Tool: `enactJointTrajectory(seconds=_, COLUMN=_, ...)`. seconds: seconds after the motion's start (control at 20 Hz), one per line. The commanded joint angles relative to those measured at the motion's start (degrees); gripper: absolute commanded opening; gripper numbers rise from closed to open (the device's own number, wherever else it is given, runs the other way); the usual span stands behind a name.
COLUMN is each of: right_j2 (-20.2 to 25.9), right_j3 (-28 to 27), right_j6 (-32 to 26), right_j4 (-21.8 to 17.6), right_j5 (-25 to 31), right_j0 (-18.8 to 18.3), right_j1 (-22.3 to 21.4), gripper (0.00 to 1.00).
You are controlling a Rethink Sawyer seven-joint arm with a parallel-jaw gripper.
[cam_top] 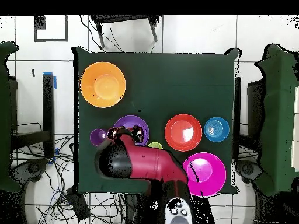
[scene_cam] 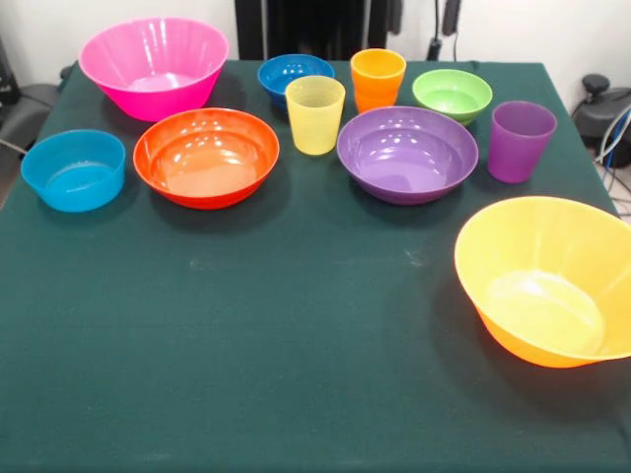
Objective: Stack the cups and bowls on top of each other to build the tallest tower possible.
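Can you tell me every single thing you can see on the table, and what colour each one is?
large bowls: 2; pink at a far corner, yellow-orange alone at the near side
medium bowls: 2; orange-red and purple, mid-table
small bowls: 3; light blue by the orange-red one, dark blue and green in the far row
cups: 3; yellow, orange, purple, all upright
table: 1, dark green cloth
arm: 1, red and black, over the cups; gripper above the purple bowl
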Motion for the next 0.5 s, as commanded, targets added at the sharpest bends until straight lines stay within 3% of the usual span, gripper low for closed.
enactJointTrajectory(seconds=0.05, right_j2=5.4, right_j3=-8.8, right_j6=1.8, right_j4=-3.7, right_j5=0.1, right_j0=-1.7, right_j1=10.5, gripper=1.00)
enactJointTrajectory(seconds=0.5, right_j2=7.2, right_j3=-11.9, right_j6=2.7, right_j4=-2.6, right_j5=1.4, right_j0=-2.5, right_j1=12.5, gripper=1.00)
